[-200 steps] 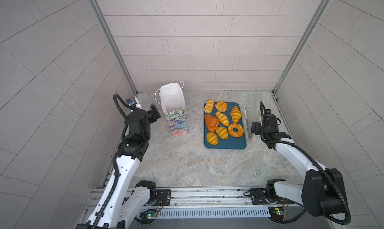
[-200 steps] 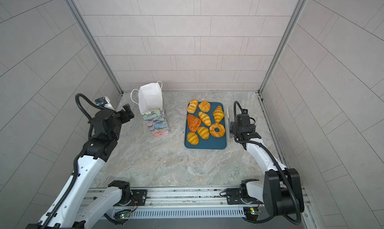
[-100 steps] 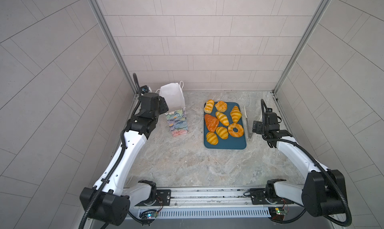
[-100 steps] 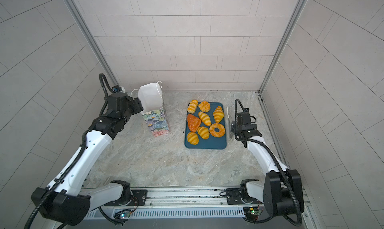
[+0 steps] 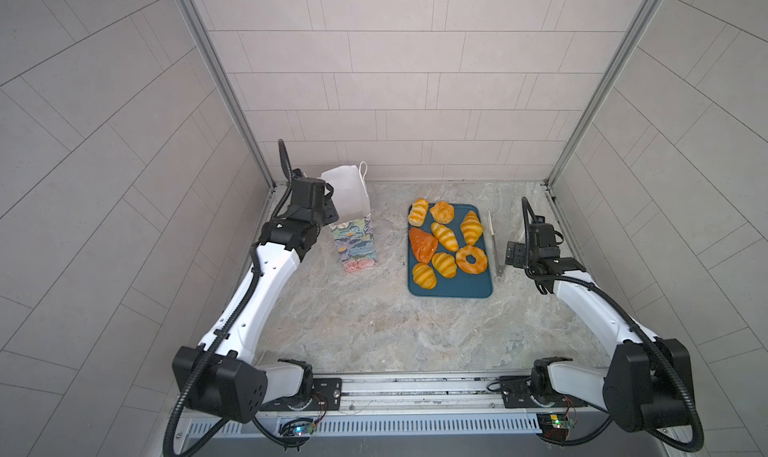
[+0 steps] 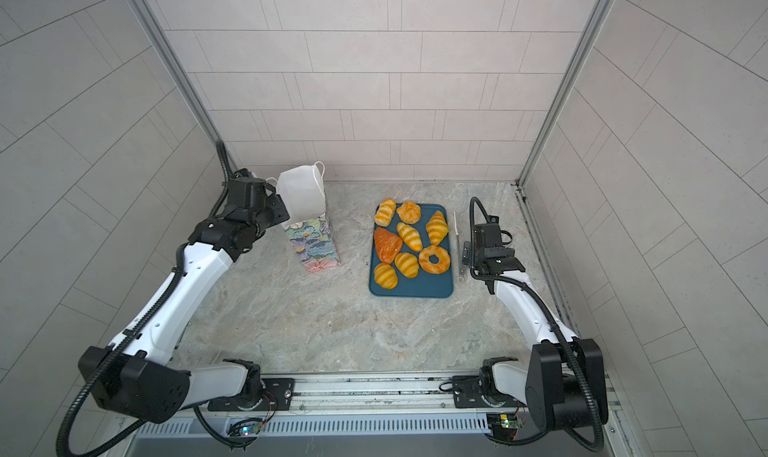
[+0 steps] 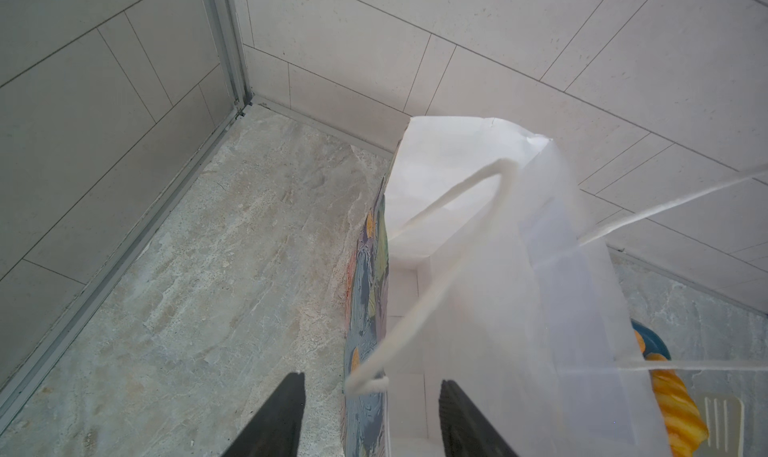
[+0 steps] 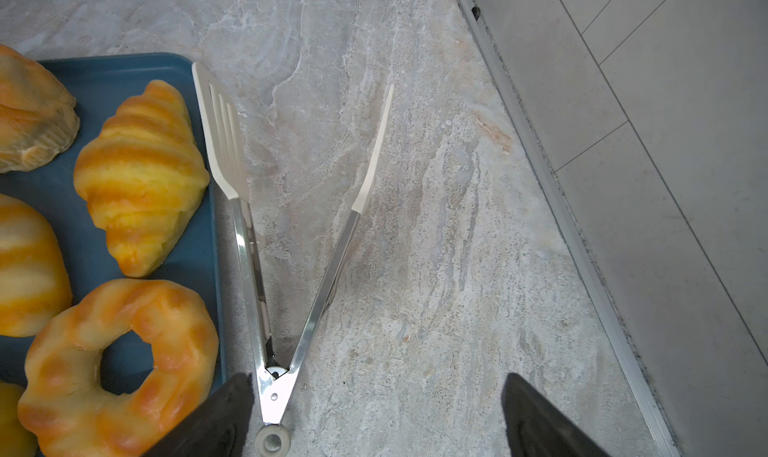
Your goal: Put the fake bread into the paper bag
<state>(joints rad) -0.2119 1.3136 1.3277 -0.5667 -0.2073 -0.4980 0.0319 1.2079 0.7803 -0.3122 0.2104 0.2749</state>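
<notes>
Several glossy orange pieces of fake bread (image 5: 444, 237) lie on a teal tray (image 5: 469, 288), among them a ring doughnut (image 8: 120, 363) and a striped croissant (image 8: 141, 172). The paper bag (image 5: 355, 243) (image 6: 316, 243) stands upright to the left of the tray, mouth open, white lining showing. My left gripper (image 7: 372, 379) (image 5: 328, 210) is at the bag's (image 7: 478, 268) left rim. It is open, one finger outside the printed wall and one inside the bag, with a cord handle's end between them. My right gripper (image 8: 377, 377) (image 5: 512, 254) hangs open and holds nothing, right of the tray.
Metal tongs (image 8: 266, 268) (image 5: 495, 243) with white slotted tips lie open on the marble table along the tray's right edge, hinge end by my right gripper's finger. Tiled walls and metal corner posts close in the back and sides. The bag's second cord handle (image 7: 665, 210) hangs loose.
My left arm has moved from beside the bag to the bag's rim, and its jaws are open around the bag's wall. The right gripper has hardly moved.
</notes>
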